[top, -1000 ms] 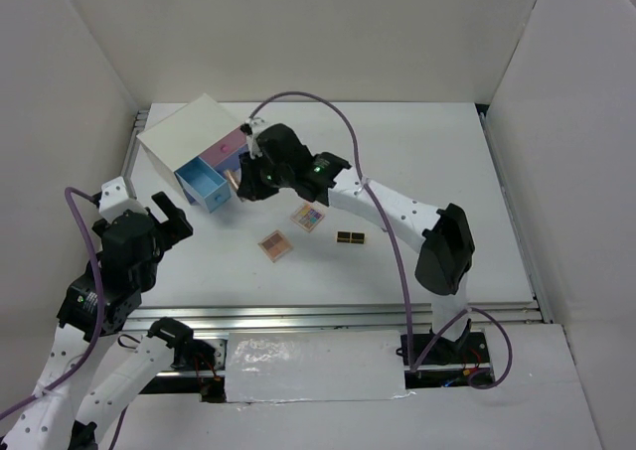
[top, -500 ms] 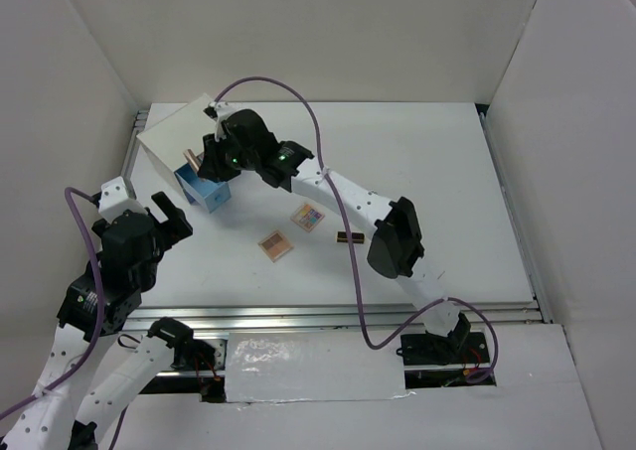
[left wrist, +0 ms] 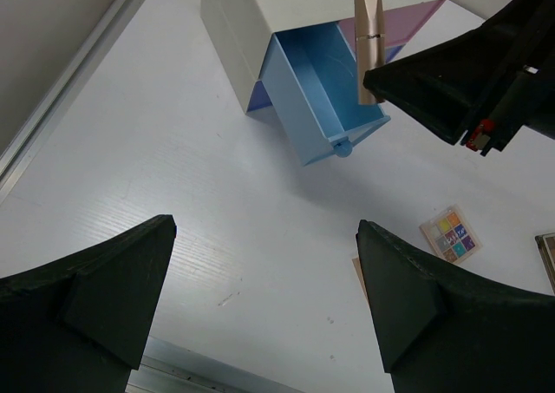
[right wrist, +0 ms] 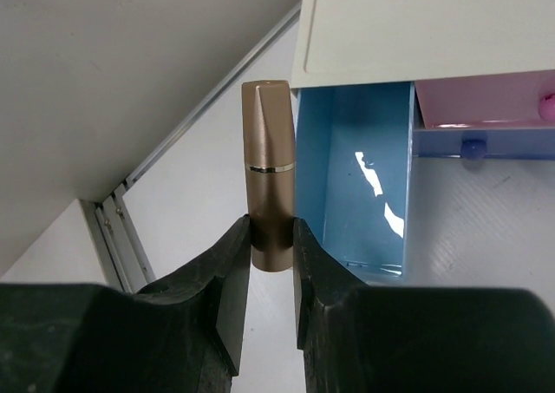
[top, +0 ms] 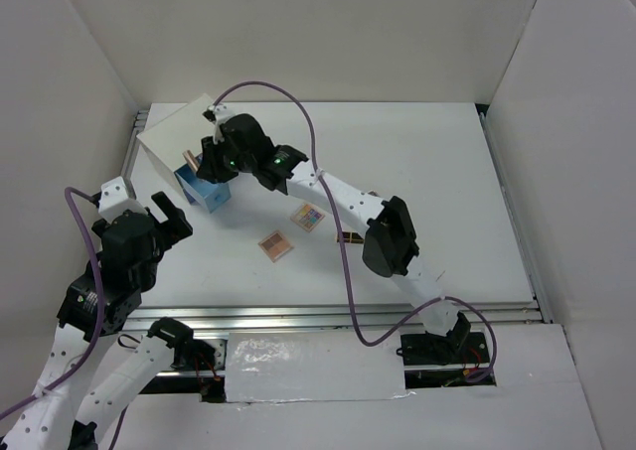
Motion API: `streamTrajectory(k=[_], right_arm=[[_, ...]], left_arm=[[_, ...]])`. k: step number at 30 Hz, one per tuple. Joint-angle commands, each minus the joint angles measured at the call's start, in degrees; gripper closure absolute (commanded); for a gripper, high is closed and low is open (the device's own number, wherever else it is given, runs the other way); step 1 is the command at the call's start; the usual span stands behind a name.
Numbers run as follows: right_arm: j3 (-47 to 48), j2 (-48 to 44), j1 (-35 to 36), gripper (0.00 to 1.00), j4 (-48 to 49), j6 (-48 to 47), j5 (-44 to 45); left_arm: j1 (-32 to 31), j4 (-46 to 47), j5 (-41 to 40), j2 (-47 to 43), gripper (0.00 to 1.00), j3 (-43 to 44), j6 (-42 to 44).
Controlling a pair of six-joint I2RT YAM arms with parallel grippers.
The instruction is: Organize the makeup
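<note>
My right gripper (right wrist: 270, 237) is shut on the lower end of a rose-gold lipstick tube (right wrist: 268, 167). It holds the tube (top: 189, 159) in the air at the rim of the open blue drawer (right wrist: 364, 176) of the white box (top: 171, 132). The left wrist view shows that tube (left wrist: 368, 42) above the blue drawer (left wrist: 316, 89). A colourful square palette (top: 308, 217), a peach palette (top: 275, 244) and a dark long palette (top: 350, 237) lie on the table. My left gripper (top: 173, 216) hangs open and holds nothing, near the table's left front.
A pink drawer (right wrist: 481, 102) stands shut beside the blue one. The right arm (top: 388, 236) stretches across the middle of the table and partly covers the dark palette. The metal rail (top: 132, 162) and the white side wall run along the left, close to the box.
The right gripper has carried the lipstick tube leftward, from in front of the drawers to the blue drawer's rim. It has barely moved over the last half second. The left arm is still.
</note>
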Motion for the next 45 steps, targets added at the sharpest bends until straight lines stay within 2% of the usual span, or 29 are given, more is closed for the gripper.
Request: streamTrajectory(k=[1,6,8,13,17,18,20,21,25,27,31,36,38,41,45], right_arm=[[1.91,2.32,-0.44,0.72,2.77,-0.74,1.34],[2.36,2.85,-0.70,0.65,3.47,-0.83,1.69],[2.97,3.37,-0.70,0.53,3.38,-0.74,1.95],[3.25,1.19,-0.70,0.05,3.03,0.23,1.69],[-2.46,-8.29,-0.79,0.05,5.14,-1.26,6.76],[-4.39,-13.62,-1.22,0.05,5.31,-1.88,8.70],[-12.72,-19.36,-2.01,0.01,4.88,-2.76,16.14],[-15.71,-24.52,-3.24,0.00,4.35,-3.81,16.97],[-36.07,-35.80,-5.97,0.00,-1.61,-15.90,13.92],[-46.52,-40.99,-6.50,0.00,-6.98,-19.62,15.91],[-60.37,-48.20,-11.06,0.00,-10.68,-25.78,15.93],[-71.18,-51.91,-18.36,0.02,-10.68,-34.90,7.61],[-72.69,-51.04,-19.42,0.01,-10.24,-37.03,7.93],[-70.25,-45.77,-20.12,0.02,-12.17,-39.41,8.72],[-66.99,-39.27,-21.53,0.03,-13.66,-41.87,3.99]], left_arm=[[-0.28,2.45,-0.32,-0.06,0.01,0.33,1.09],[-0.28,2.63,-0.14,0.03,0.01,0.41,1.09],[-0.28,2.54,-0.14,-0.06,0.01,0.33,1.18],[-0.28,2.72,0.21,0.20,0.01,0.33,1.36],[-0.28,2.54,0.04,0.47,0.01,0.41,1.27],[-0.28,2.46,0.03,0.47,0.01,0.50,1.18],[-0.28,2.45,-0.05,-0.06,0.01,0.42,1.18],[-0.28,2.54,0.03,-0.23,0.01,0.50,1.18],[-0.37,3.16,0.74,-1.37,0.01,0.15,1.71],[-0.46,3.33,1.09,-1.38,0.01,0.15,1.80],[-0.37,3.51,1.79,-0.67,0.01,0.15,2.06],[-0.46,3.42,1.97,-0.58,0.01,0.06,1.97],[-0.46,3.51,1.88,-0.58,0.01,0.06,1.89],[-0.46,3.25,1.70,-0.23,0.01,0.06,1.80],[-0.54,3.25,1.53,-0.15,0.01,0.15,1.80]])
